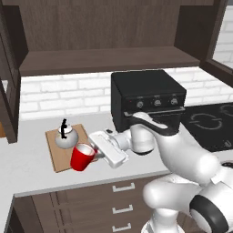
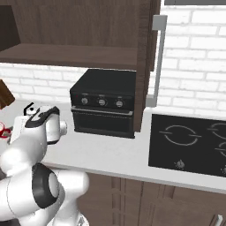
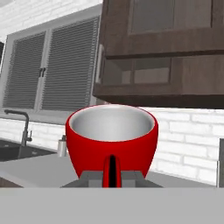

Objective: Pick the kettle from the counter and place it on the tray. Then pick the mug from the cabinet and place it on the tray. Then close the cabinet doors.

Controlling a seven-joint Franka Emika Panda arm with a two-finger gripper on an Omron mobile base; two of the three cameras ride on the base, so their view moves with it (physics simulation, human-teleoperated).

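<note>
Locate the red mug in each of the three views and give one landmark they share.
Left base view: the mug sits left of centre, low, at the gripper, over the front edge of the tray, beside the kettle.
Right base view: a red sliver of it at the far left edge.
Hand view: centre, handle toward the camera.
Shared landmark: the white brick wall.

White brick wall [image 1: 54,93] runs behind the gripper [image 1: 93,152]. A black countertop oven [image 1: 148,98] stands to its right, with a black hob [image 2: 190,143] further right — ahead of it, louvred window shutters [image 3: 52,65] and a sink tap [image 3: 24,124].
</note>
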